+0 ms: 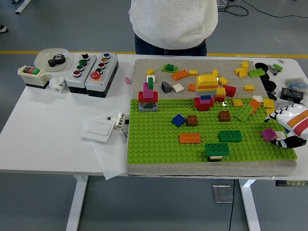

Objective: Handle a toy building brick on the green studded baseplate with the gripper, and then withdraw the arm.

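Observation:
The green studded baseplate (159, 144) covers the front part of a grey mat. A small magenta brick (268, 134) sits near its right edge. My right hand (284, 128), white with black fingertips, comes in from the right edge just beside that brick. Its fingers (275, 114) are spread and hold nothing; the black thumb lies below and to the right of the brick, apart from it. Other bricks stand on the plate: a dark green one (230, 135), an orange one (190, 138), a blue one (178, 120), and a red and grey stack (148, 98).
Loose bricks lie scattered on the grey mat (144, 67) behind the plate. Button boxes (92, 72), a bowl (52, 58) and a white switch plate (98, 128) are on the left. A person (173, 24) stands at the far side, hands unseen.

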Available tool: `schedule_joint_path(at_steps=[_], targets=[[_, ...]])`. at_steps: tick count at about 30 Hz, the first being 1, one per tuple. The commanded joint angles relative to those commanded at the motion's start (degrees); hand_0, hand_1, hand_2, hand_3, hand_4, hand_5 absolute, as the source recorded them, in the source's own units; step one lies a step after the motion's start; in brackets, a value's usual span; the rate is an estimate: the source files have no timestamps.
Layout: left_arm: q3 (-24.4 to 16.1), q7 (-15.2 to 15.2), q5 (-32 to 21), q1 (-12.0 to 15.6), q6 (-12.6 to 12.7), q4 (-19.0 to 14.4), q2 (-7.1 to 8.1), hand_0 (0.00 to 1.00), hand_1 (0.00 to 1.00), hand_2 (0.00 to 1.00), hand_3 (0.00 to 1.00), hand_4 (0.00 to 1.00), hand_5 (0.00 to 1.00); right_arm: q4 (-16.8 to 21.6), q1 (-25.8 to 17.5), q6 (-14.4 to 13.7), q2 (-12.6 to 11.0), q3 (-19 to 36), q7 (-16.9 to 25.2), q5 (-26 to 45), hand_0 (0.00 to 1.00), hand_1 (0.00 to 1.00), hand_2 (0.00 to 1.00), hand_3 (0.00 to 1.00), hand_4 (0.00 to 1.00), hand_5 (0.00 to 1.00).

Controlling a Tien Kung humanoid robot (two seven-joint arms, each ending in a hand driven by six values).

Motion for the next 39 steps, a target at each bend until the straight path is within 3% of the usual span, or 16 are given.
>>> schedule_joint_path(at_steps=[18, 39], targets=[[0.1, 0.0, 0.1, -0.1, -0.2, -0.1, -0.04, 0.747, 0.749, 0.748, 0.607, 0.658, 0.625, -3.1, 2.3, 0.2, 1.4, -2.9, -0.3, -0.8, 0.473, 0.543, 0.604, 0.601, 0.761, 0.341], [-0.3, 0.1, 0.5, 0.0, -0.5, -0.1, -0.12, 0.747, 0.749, 0.75, 0.608, 0.658, 0.626, -3.8, 2.7, 0.3, 1.5, -4.2, 0.3, -1.1, 0.444, 0.53, 0.6, 0.578, 0.727, 0.356]])
